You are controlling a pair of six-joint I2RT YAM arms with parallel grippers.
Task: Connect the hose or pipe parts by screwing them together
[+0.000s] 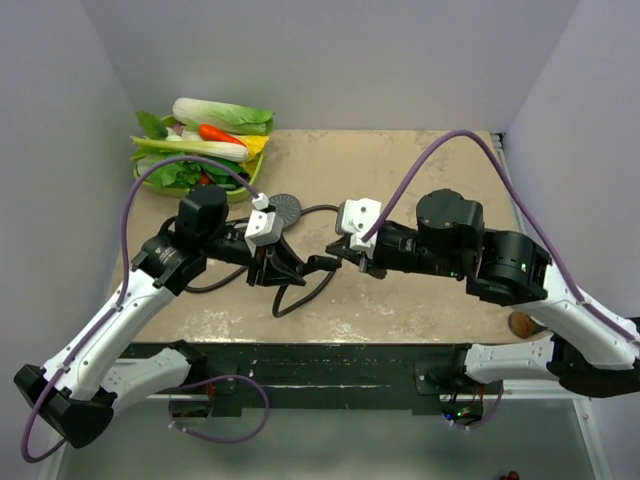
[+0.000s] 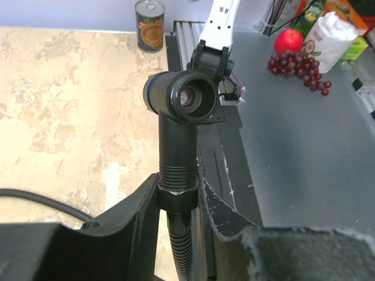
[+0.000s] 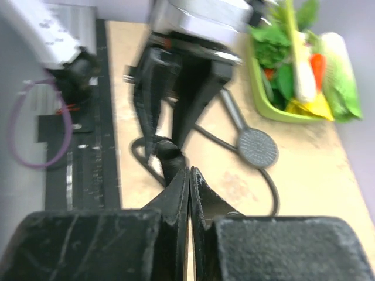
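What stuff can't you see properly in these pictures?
- Left wrist view: the hose runs off the bottom edge, and the shower head is out of frame.
- Top view: the hose end in the left tool is too small and dark, with the wrist over it.
- Right wrist view: the left tool is blurred. The shut right tool hides whether it pinches anything.

Fig. 1. My workspace: a beige marbled counter point(image 1: 400, 165), enclosed by plain pale walls point(image 1: 330, 60) behind and beside it, evenly lit; a black rail point(image 1: 330, 365) edges its near side.

Green tray point(image 3: 280, 113) w/ veg point(image 1: 222, 115), tin can point(image 2: 150, 25), grapes point(image 2: 299, 70).
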